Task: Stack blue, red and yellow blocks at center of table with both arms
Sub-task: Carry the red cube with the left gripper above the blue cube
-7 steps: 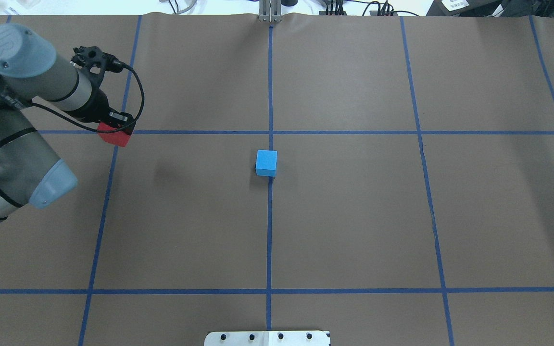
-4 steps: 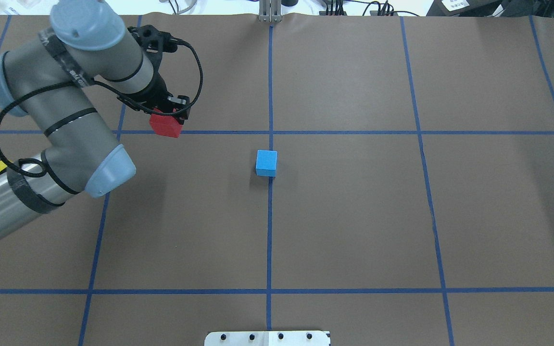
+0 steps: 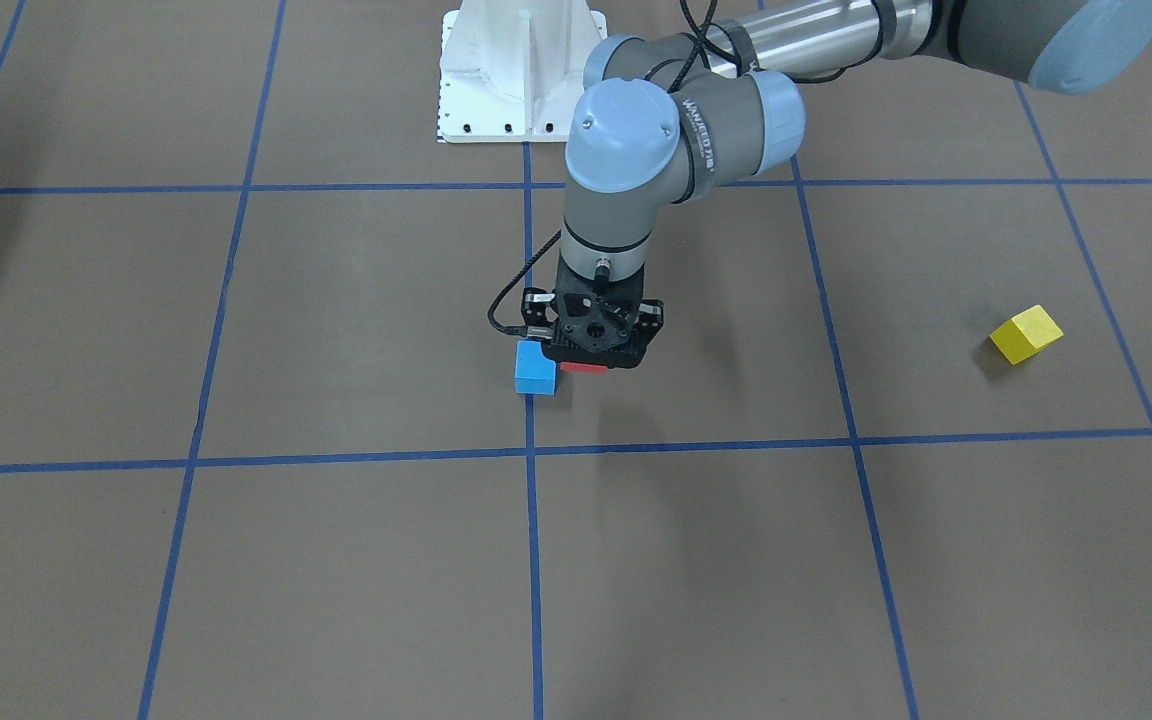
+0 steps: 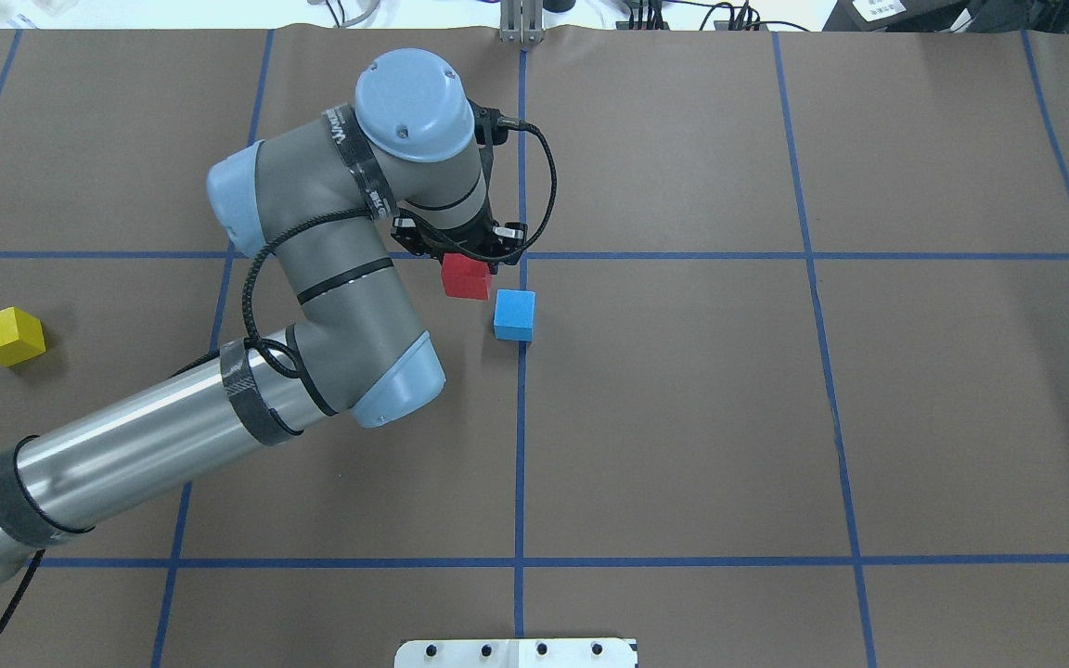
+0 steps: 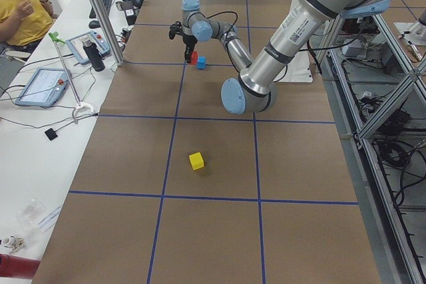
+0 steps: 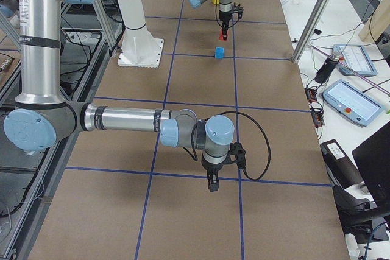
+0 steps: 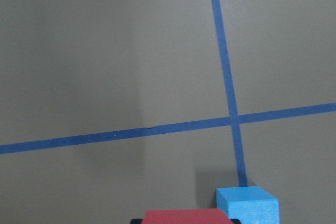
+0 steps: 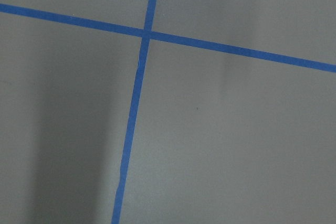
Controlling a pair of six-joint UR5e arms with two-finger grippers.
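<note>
left gripper clamped on the red block, just beside the blue block at centre. come in too low and it'll likely shove blue aside; release off-centre and red topples. yellow block sits well apart. right gripper: can't tell.

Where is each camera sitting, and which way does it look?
Front-facing: across the table, facing the robot, steeply down; left arm, white base.
Overhead: behind the robot, looking forward and down; left arm holding the red block.
Exterior left: table's left end; left arm near, a person.
Exterior right: opposite end; right arm near.
Left wrist: down at the blue block.
Right wrist: down at table; no body.
Shared: front-facing and overhead both show the yellow block.
</note>
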